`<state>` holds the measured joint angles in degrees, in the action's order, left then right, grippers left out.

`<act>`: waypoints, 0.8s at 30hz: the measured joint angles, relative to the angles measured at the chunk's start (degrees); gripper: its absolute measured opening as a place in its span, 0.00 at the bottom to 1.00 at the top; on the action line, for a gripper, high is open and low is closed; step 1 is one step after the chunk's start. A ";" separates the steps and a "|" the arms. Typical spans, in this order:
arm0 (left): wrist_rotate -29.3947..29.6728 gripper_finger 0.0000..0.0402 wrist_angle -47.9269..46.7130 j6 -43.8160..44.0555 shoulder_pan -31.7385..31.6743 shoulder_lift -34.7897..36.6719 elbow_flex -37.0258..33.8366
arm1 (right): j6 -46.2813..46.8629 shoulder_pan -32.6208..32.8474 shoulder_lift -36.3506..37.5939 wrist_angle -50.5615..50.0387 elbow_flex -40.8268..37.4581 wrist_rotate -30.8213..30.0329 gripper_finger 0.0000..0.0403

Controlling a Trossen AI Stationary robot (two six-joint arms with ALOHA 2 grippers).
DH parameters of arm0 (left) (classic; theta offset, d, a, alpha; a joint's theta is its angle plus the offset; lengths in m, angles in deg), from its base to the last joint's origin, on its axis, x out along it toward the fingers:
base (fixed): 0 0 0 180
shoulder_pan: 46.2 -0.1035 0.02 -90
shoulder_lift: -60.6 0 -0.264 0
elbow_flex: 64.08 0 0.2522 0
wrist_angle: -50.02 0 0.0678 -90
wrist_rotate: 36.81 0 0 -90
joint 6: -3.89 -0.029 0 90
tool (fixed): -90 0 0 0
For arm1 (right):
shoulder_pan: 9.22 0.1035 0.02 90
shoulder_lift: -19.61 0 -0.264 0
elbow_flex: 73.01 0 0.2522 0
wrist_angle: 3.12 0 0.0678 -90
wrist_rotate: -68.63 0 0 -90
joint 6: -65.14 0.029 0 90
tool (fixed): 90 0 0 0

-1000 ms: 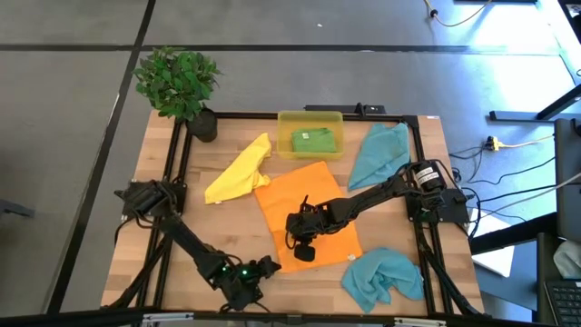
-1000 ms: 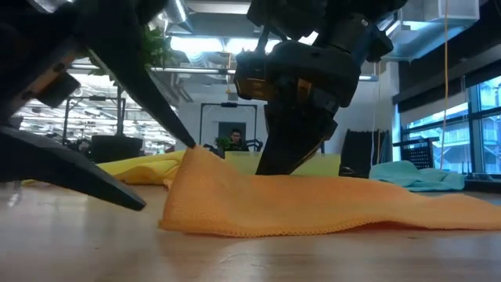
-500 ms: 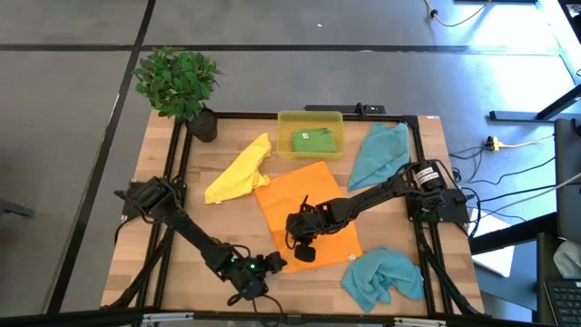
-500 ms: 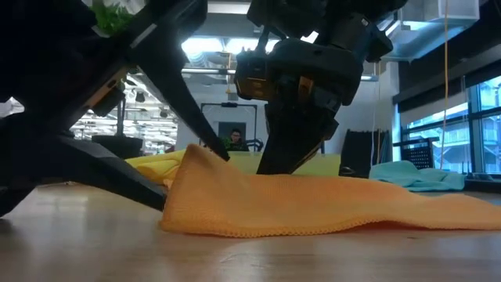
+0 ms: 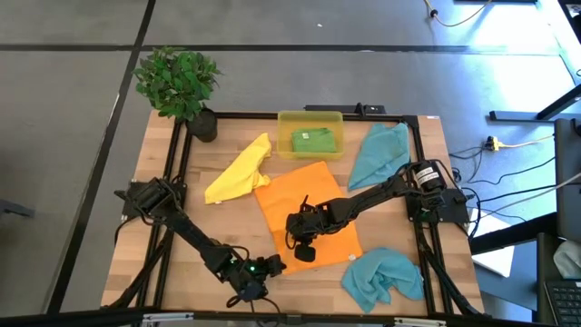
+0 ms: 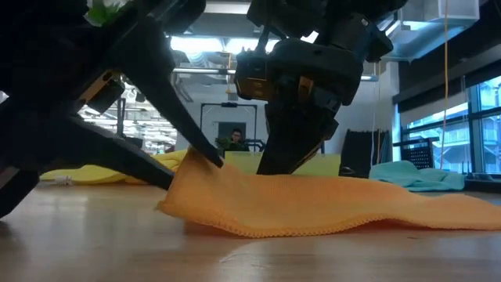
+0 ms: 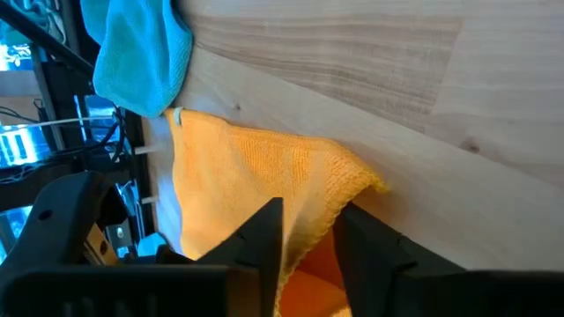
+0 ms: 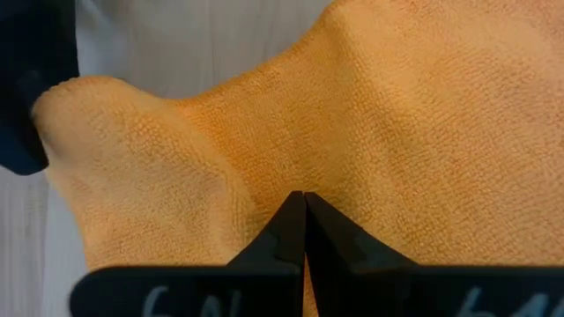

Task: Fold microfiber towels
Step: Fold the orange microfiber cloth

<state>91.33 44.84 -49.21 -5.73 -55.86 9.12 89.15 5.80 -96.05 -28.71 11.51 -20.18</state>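
Note:
The orange towel (image 5: 304, 213) lies spread on the table's middle. My left gripper (image 5: 275, 264) is low at its near left corner and closing on that corner. My right gripper (image 5: 305, 251) stands shut on the towel's near part, seen in the low view as the dark block (image 6: 290, 157) behind the cloth. A yellow towel (image 5: 238, 173) lies crumpled at the far left. A green towel (image 5: 313, 141) lies folded in the yellow bin (image 5: 309, 117). Two teal towels lie crumpled on the table, one far right (image 5: 379, 154) and one near right (image 5: 383, 275). My left gripper has the orange towel's near left corner (image 7: 310, 216) between its two still-open fingers, coming in low and slanting from the table's near left. That corner (image 6: 176, 200) is raised a little off the wood; the rest of the towel lies on the table. My right gripper presses its shut fingertips (image 8: 304, 207) down on the orange towel's near part (image 8: 308, 167), slanting down from the table's right. The cloth lies on the table under them.
A potted plant (image 5: 179, 82) stands at the table's far left corner. A black frame (image 5: 172, 182) runs round the table's edges. Bare wood (image 5: 182, 236) shows at the near left.
My left gripper has gone toward the table's right edge, up to the orange towel's near left corner, and is closing on it. That corner and the near edge beside it have come up a little off the table; the rest of the towel has stayed.

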 joint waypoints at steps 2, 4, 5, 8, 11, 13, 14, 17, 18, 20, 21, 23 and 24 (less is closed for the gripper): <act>-1.13 0.16 0.57 1.09 0.00 0.00 0.00 | -0.01 0.00 0.00 0.00 0.00 0.00 0.02; -3.86 0.10 1.91 4.43 -0.05 0.00 0.02 | -0.13 -0.01 0.00 0.00 0.00 0.00 0.02; -5.73 0.06 2.56 6.60 -0.22 0.00 0.02 | -0.28 -0.01 0.00 0.01 0.00 0.00 0.02; -9.64 0.01 3.06 14.36 -0.52 0.00 0.02 | -1.66 0.01 0.00 0.10 0.00 0.00 0.02; -10.00 0.00 2.22 21.79 -0.13 -0.01 0.02 | -3.33 0.02 0.09 0.07 0.00 0.02 0.02; -10.07 0.00 1.39 25.78 0.30 0.00 0.04 | -3.57 0.18 0.41 -0.89 0.07 0.12 0.03; -10.05 0.00 0.94 27.48 0.58 0.00 0.04 | -3.78 0.45 0.55 -2.47 0.56 0.34 0.04; -10.12 0.00 -0.19 32.56 1.57 -0.02 0.04 | -6.33 1.99 0.85 -9.25 2.65 0.61 0.09; -10.50 0.00 -0.79 34.23 1.89 -0.02 0.04 | -6.61 2.82 0.93 -11.00 3.45 0.68 0.12; -10.76 0.00 -2.12 37.28 2.35 0.34 0.04 | -7.07 4.52 1.26 -13.99 4.77 0.72 0.16; -10.66 0.00 -2.63 38.88 2.65 0.65 0.03 | -7.18 5.60 1.27 -14.75 5.53 0.69 0.18; -9.93 0.00 -3.61 41.54 3.27 1.32 -0.10 | -7.18 7.82 1.27 -17.11 6.83 0.19 0.23; -10.01 0.00 -4.08 42.81 3.68 1.88 -0.14 | -7.16 9.07 1.27 -19.23 7.37 0.04 0.25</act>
<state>81.33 40.76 -6.40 -2.05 -53.98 8.98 81.98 14.87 -94.78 -47.94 18.88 -20.14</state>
